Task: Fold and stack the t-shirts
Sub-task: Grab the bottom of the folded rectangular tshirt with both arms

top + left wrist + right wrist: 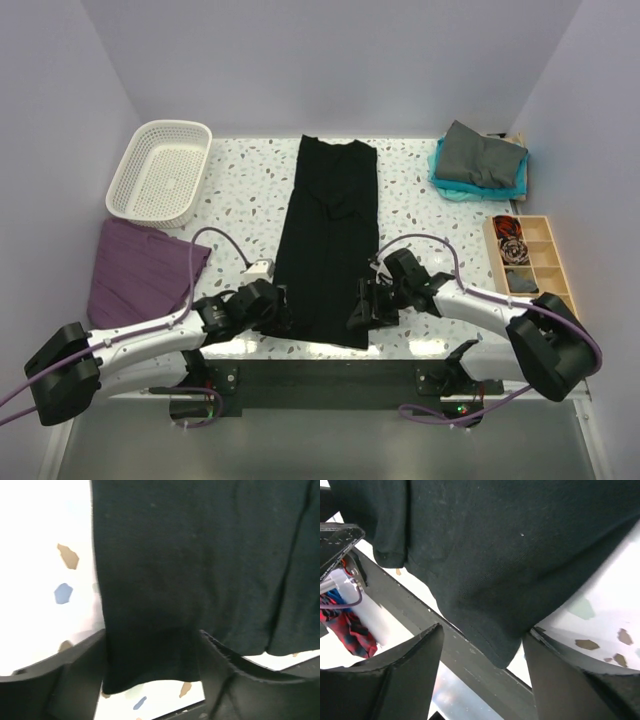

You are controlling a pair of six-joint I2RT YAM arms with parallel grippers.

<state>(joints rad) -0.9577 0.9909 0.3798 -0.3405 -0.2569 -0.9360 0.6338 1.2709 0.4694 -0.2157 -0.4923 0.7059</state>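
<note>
The black t-shirt lies flat as a long narrow strip down the table's middle, with its hem at the near edge. My left gripper is at its near-left corner and my right gripper at its near-right corner. In the left wrist view the gripper is open with the shirt's hem corner between its fingers. In the right wrist view the gripper is open with the shirt's corner hanging between its fingers. The dark grey t-shirt lies folded on the teal one at the back right.
A white lattice basket stands at the back left. A purple cloth lies in front of it. A wooden compartment tray sits at the right edge. The small white block on the left gripper beside the shirt is its wrist camera.
</note>
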